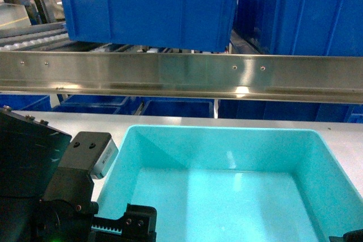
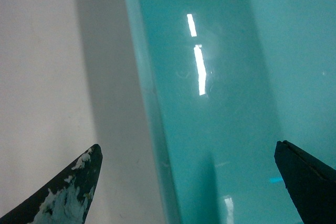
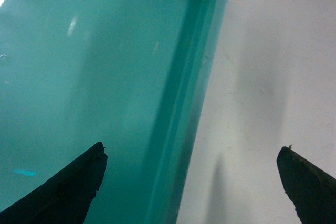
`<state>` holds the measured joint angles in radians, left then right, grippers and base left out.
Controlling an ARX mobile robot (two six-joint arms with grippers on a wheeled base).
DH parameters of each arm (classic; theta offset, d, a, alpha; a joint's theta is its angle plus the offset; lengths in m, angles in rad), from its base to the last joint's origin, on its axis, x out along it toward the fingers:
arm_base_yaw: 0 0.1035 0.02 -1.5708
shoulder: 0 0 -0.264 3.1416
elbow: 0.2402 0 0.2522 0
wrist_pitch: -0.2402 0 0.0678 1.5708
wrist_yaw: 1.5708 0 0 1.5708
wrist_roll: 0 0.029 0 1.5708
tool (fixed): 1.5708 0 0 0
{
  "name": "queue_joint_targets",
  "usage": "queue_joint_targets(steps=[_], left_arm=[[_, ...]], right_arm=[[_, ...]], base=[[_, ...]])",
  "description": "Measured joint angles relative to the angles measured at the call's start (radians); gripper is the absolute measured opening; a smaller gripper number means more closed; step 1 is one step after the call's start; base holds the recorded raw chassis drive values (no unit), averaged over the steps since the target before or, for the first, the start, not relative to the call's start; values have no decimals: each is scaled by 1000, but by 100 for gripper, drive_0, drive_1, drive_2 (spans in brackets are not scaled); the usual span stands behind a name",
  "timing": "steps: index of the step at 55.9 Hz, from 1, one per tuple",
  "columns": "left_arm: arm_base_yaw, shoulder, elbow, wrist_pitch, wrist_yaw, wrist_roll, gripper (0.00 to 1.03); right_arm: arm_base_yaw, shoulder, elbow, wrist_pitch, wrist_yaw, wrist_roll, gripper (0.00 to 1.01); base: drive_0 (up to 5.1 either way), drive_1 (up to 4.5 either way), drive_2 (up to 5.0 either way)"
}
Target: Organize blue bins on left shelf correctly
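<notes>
Turquoise bin (image 1: 227,191) sits on the white counter (image 1: 85,120) below the left shelf's steel rail (image 1: 181,76), its long axis crosswise between my tools, left tool (image 2: 186,179) and right tool (image 3: 191,179) each spread wide astride a side wall

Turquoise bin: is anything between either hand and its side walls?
Nothing visible. The left hand is open, straddling the left wall of the bin, one finger outside, one inside. The right hand is open, straddling the right wall likewise. The bin is empty.
</notes>
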<state>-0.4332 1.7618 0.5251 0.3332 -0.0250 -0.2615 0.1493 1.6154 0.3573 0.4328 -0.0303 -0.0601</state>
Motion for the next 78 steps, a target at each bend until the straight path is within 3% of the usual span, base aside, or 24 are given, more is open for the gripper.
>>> queue_joint_targets(steps=[3, 8, 18, 27, 31, 35, 41, 54, 78], left_arm=[[-6, 9, 0, 0, -5, -1, 98], [-13, 13, 5, 0, -10, -3, 88], [-24, 43, 12, 6, -16, -15, 58], [-28, 50, 13, 8, -45, -66, 32], [-29, 51, 13, 12, -68, -90, 23], [-29, 51, 13, 12, -93, -118, 15], [-28, 48, 11, 16, -113, -133, 6], [-12, -56, 0, -1, -118, -116, 6], [31, -425, 39, -167, -116, -75, 6]], right_arm=[[0, 8, -2, 12, 6, 0, 89], [1, 20, -4, 16, 8, 0, 76], [2, 39, -11, 30, 8, 0, 47], [14, 44, -12, 44, -16, 17, 20], [14, 46, -14, 61, -29, 63, 11], [14, 45, -14, 80, -24, 118, 8], [14, 33, -20, 86, -18, 147, 8], [6, -86, -55, 82, -18, 177, 8], [-16, -471, -18, -85, -43, 243, 8]], base=[[0, 0, 0], [0, 0, 0], [0, 0, 0], [0, 0, 0], [0, 0, 0], [0, 0, 0], [0, 0, 0], [0, 0, 0], [0, 0, 0]])
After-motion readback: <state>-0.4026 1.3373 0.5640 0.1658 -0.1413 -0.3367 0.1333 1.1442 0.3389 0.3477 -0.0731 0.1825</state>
